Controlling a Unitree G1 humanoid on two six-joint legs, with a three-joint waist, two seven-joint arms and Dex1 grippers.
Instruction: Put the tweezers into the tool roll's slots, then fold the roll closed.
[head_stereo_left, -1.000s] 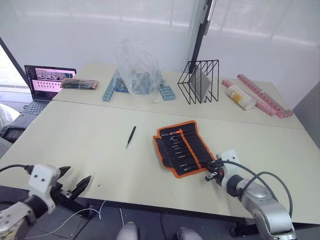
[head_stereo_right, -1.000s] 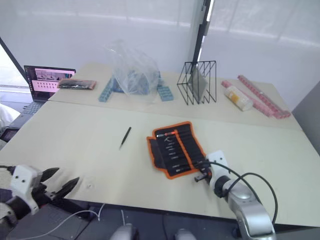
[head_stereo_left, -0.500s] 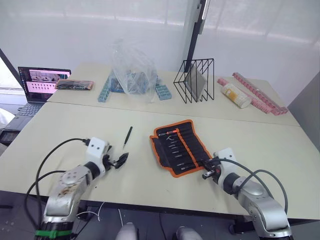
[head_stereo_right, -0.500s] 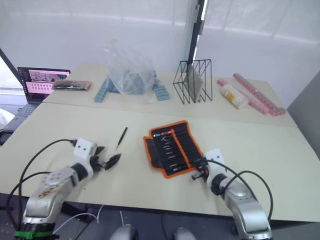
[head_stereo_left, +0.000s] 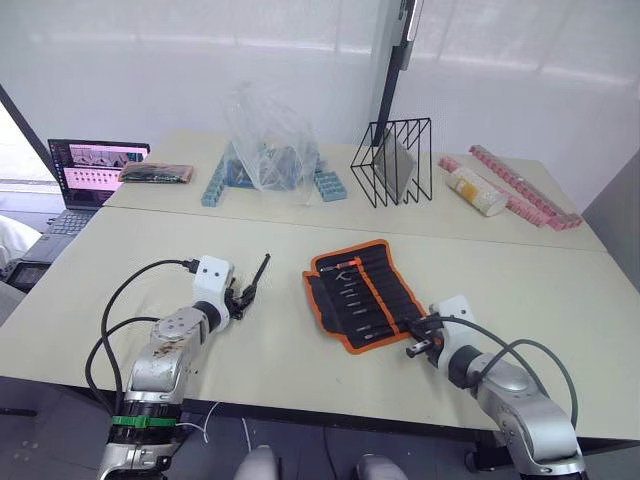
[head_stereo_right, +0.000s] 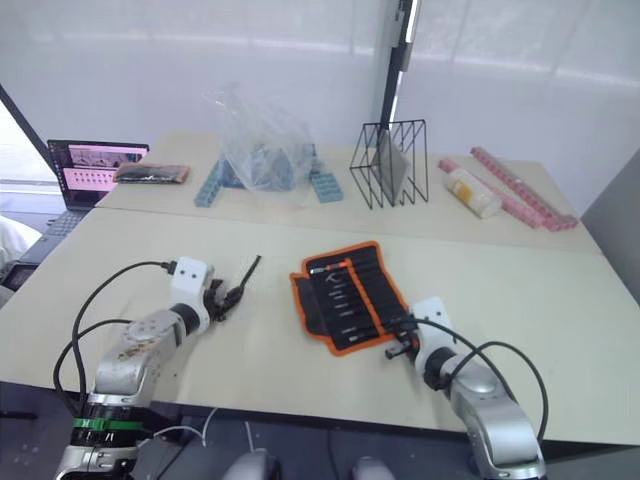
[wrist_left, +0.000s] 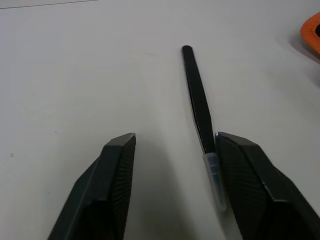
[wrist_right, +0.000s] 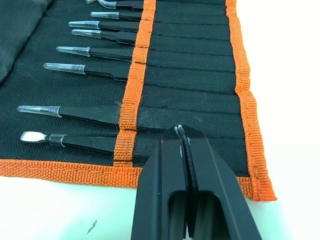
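Left gripper (wrist_left: 170, 185) is down on the pale beige tabletop (head_stereo_left: 150, 260), two black fingers spread wide, a tweezer's tip between them. One slim black pointed tweezer (wrist_left: 197, 107) lies loose on the table right there: its clear-capped tip sits against the inner face of one finger (wrist_left: 250, 185), the other finger (wrist_left: 112, 185) stands apart from it. From the head cam the same tweezer (head_stereo_left: 261, 272) angles away from the gripper twd the far side of the table, left of the roll.

Black fabric tool roll w/ orange trim (head_stereo_left: 362, 293) lies open and flat near table centre, inner face up. In the right wrist view, the narrow black sewn slots (wrist_right: 190, 75) run in a row across it behind an orange stitched band (wrist_right: 134, 95), and several slim black tools w/ clear tip caps are already tucked in, tips sticking out past the band.

Right gripper (wrist_right: 186, 180) rests on the roll's near orange edge, fingers pressed tight together, holding nothing.

Far side of table: open laptop (head_stereo_left: 92, 172), crumpled clear plastic bag (head_stereo_left: 270, 135) over blue blocks, black wire rack (head_stereo_left: 394, 163), a pale cylinder (head_stereo_left: 477, 192) and a pink strip of blocks (head_stereo_left: 525, 200).
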